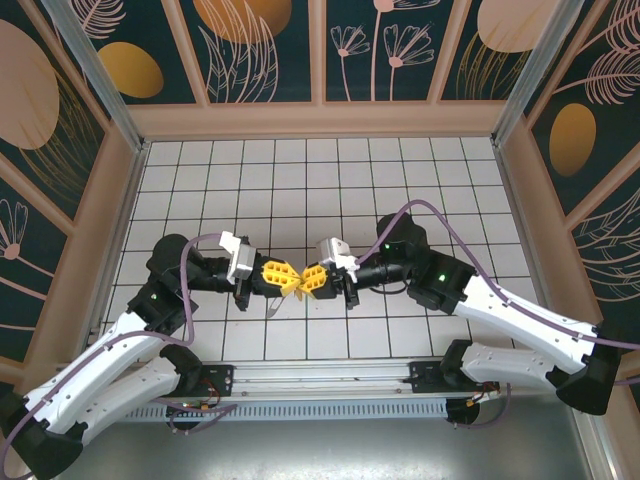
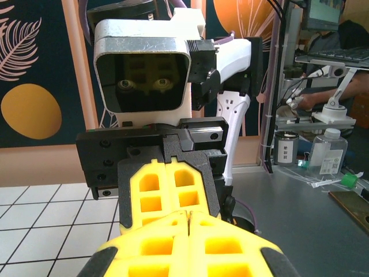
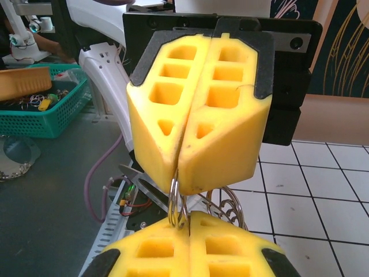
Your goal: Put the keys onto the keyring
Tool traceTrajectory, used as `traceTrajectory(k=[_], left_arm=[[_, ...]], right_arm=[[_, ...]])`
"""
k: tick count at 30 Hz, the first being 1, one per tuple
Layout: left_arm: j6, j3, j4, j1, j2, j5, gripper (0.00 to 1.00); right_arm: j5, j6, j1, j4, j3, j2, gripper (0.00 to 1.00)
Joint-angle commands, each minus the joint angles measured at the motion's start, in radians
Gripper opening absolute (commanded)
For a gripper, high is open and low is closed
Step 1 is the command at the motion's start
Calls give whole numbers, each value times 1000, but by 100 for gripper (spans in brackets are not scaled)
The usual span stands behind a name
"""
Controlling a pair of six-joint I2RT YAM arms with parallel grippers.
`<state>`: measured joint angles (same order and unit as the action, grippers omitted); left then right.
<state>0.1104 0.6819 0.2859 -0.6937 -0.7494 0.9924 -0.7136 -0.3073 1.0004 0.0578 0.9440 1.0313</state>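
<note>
**A:** Right wrist view: which step is shown?

**B:** Threading, in my judgement. The left gripper (image 3: 180, 183) and right gripper (image 3: 188, 226), both closed, meet tip to tip, each pinching the wire keyring (image 3: 174, 202). A thin silvery blade, probably one of the keys (image 3: 142, 184), hangs just beside it.

**A:** And next?

**B:** Probably sliding that key along the coil and then opening the left gripper.

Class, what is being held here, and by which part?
The keyring, a thin wire ring, is pinched on opposite sides of its rim by the left gripper and the right gripper, both shut.
</note>
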Motion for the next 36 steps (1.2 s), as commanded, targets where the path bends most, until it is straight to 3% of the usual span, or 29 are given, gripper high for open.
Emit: traceTrajectory(k=[1, 17, 36], left_arm=[[12, 19, 46, -3, 4, 49, 0], [-9, 21, 12, -2, 31, 2, 0], [-67, 35, -74, -3, 14, -39, 0]], right_arm=[[-2, -1, -9, -35, 30, 2, 0], [-12, 39, -37, -104, -25, -98, 0], [-8, 53, -43, -117, -14, -107, 0]])
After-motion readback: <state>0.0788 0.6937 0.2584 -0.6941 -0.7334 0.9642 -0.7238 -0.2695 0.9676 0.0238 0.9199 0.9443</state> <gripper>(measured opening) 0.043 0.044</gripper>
